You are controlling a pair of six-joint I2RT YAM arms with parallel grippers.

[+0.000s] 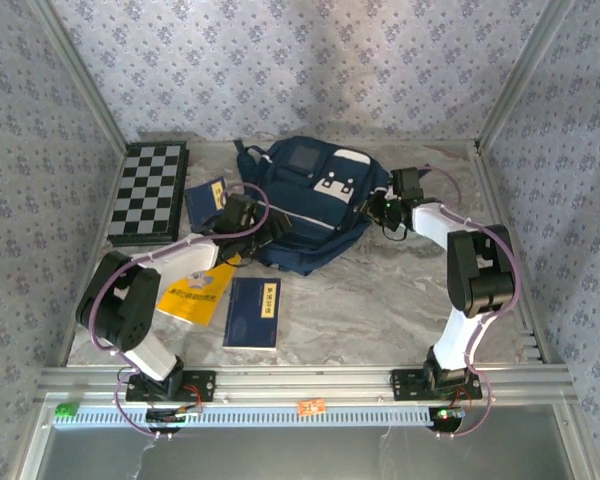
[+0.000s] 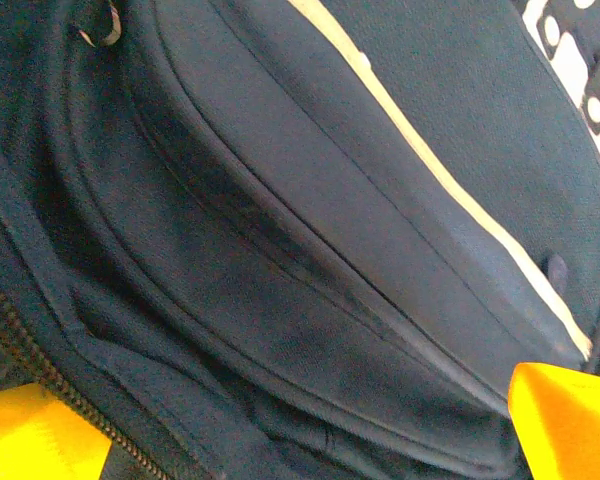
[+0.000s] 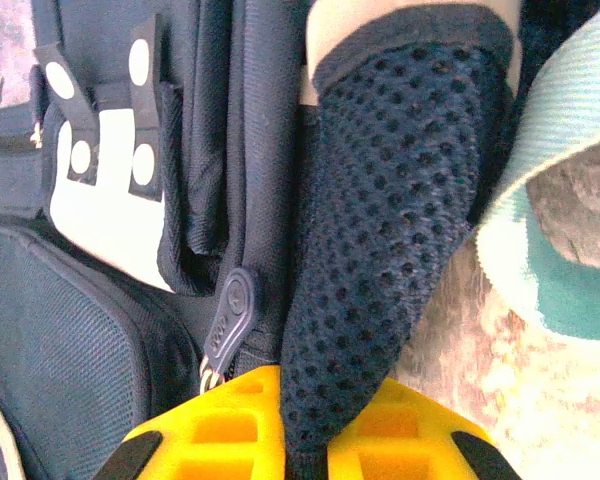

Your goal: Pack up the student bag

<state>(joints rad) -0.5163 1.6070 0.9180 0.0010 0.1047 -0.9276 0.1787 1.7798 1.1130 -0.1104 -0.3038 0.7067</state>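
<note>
The student bag [image 1: 315, 200], navy with white patches and a pale stripe, lies at the middle back of the table. My left gripper [image 1: 267, 226] is at its left edge. In the left wrist view this gripper [image 2: 300, 445] is open, its yellow fingers [image 2: 565, 420] far apart over the bag's front pocket fabric [image 2: 310, 250], with a zipper [image 2: 40, 372] beside the left finger. My right gripper [image 1: 376, 211] is at the bag's right side. It [image 3: 310, 445] is shut on the padded mesh shoulder strap [image 3: 390, 230], next to a zipper pull [image 3: 226, 315].
A chessboard [image 1: 148, 192] lies at the back left. A small blue book [image 1: 206, 194], a yellow book [image 1: 192, 290] and a navy booklet [image 1: 253, 312] lie left and in front of the bag. A pale teal webbing strap [image 3: 550, 190] curls over the marble table [image 3: 460, 340].
</note>
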